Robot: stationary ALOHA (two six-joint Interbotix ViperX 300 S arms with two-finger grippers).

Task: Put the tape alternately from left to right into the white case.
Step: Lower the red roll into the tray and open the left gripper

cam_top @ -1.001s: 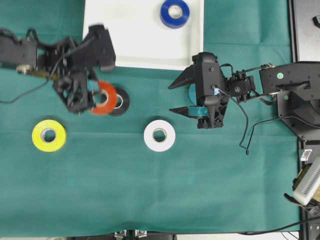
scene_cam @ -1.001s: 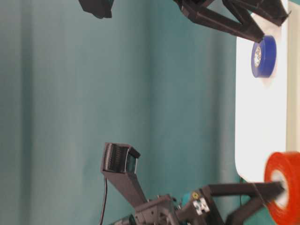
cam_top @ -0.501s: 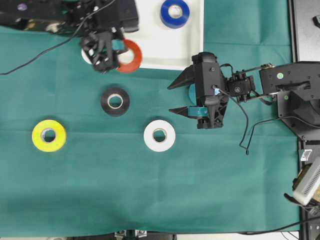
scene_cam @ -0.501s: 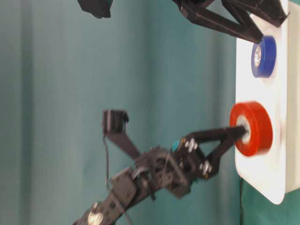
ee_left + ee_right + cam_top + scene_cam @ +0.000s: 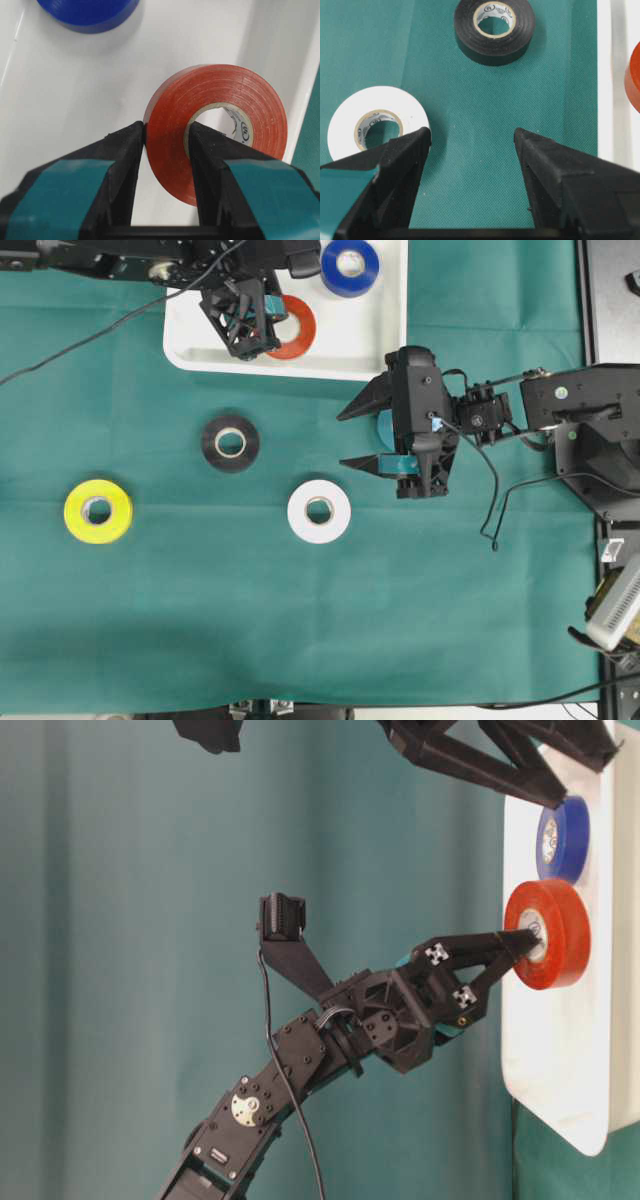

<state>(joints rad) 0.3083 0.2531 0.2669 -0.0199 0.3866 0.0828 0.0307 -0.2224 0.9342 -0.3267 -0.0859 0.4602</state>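
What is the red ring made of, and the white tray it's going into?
The red tape roll looks like thin, slightly shiny plastic tape wound in layers: fine rings show on its face, around what seems a cardboard core with printing. The white tray looks like smooth, glossy hard plastic, since it shows soft reflections and rounded edges.

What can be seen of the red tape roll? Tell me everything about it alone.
The red tape roll is a glossy orange-red ring of wound tape on a pale printed cardboard core. The left tool is shut on it, one finger on the outer face and the other through the core hole, pinching one wall. It is over the white case, left of and below the blue roll in the overhead view. Whether it touches the floor of the case cannot be told.
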